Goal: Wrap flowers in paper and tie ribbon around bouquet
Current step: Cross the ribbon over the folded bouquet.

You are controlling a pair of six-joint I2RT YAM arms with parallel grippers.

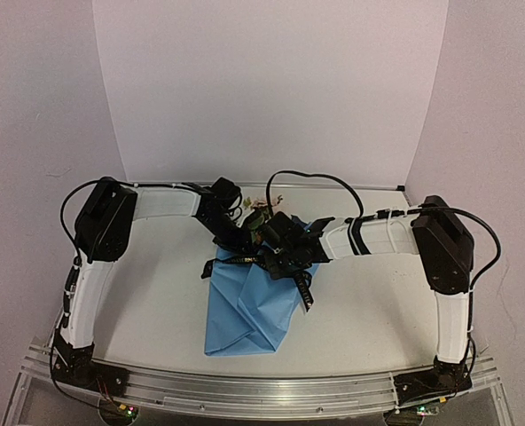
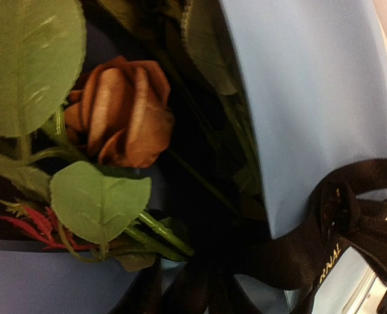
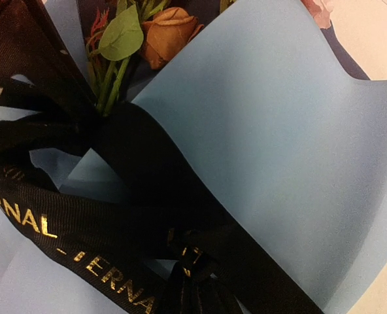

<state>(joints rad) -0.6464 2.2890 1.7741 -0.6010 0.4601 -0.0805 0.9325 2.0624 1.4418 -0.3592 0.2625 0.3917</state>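
bouquet [image 1: 245, 297]: lies at mid-table, flower end away from the arm bases, folded tail end pointing to the near edge
paper [image 3: 278, 157]: light blue face out, dark navy face showing inside the open end; curled round the stems, creased and folded flat at the near end
flowers [image 2: 125, 111]: one orange-brown rose sits deep in the wrap with green leaves [image 2: 30, 59] around it and a small red sprig below; a pink head peeks past the paper edge in the right wrist view; heads and stems poke out of the far end in the top view
ribbon [image 3: 82, 245]: black with gold lettering, crosses the paper at the bouquet's waist; bunched into a tangle or knot there, cannot tell which; a loose tail hangs off the right side onto the table
right gripper [image 1: 276, 253]: jaws closed, right on top of the ribbon band; whether ribbon is pinched between them, cannot tell
left gripper [image 1: 234, 240]: at the left side of the flower end, camera looking into the wrap; own fingers not clear in its view, jaw state cannot tell
arms: both reach in from the sides and meet over the bouquet's upper half
table [image 1: 147, 302]: white top, bouquet the only loose item on it
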